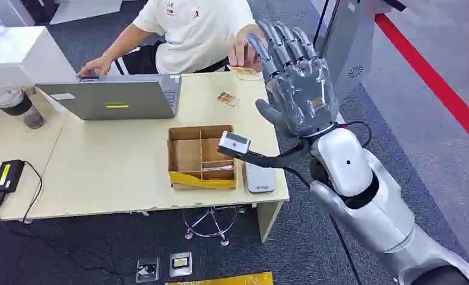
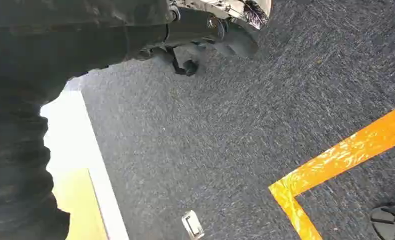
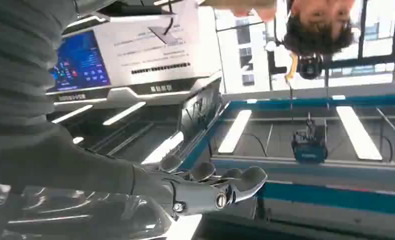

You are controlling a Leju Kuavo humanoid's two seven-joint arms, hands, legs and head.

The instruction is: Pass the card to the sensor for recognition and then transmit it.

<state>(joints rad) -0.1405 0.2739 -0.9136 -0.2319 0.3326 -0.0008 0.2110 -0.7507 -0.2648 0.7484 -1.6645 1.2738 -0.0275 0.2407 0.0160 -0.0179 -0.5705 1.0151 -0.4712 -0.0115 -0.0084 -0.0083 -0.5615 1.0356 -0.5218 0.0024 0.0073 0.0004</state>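
Head view: right robot hand (image 1: 297, 83) raised high over the bench's (image 1: 101, 172) right end, fingers straight and spread, holding nothing. Seated person (image 1: 196, 29) in a white shirt behind the bench reaches a hand (image 1: 244, 52) toward the robot hand, fingers holding a tan card (image 1: 244, 72) at the bench's far edge; a second small card (image 1: 227, 98) lies just in front of it. Divided cardboard box (image 1: 200, 157) with yellow tape on its front sits mid-bench, a flat grey card reader (image 1: 260, 178) just to its right. Open grey laptop (image 1: 116, 98) at the left, dark cup (image 1: 18, 105) beside it, black power adapter (image 1: 6, 176) near the left front edge. Left wrist view: left robot hand (image 2: 225, 35) hangs over grey carpet (image 2: 235, 140) with orange floor tape (image 2: 335, 160); finger state unclear, cannot tell. Right wrist view: right robot hand fingers (image 3: 220, 185) extended flat, nothing held, ceiling lights behind.
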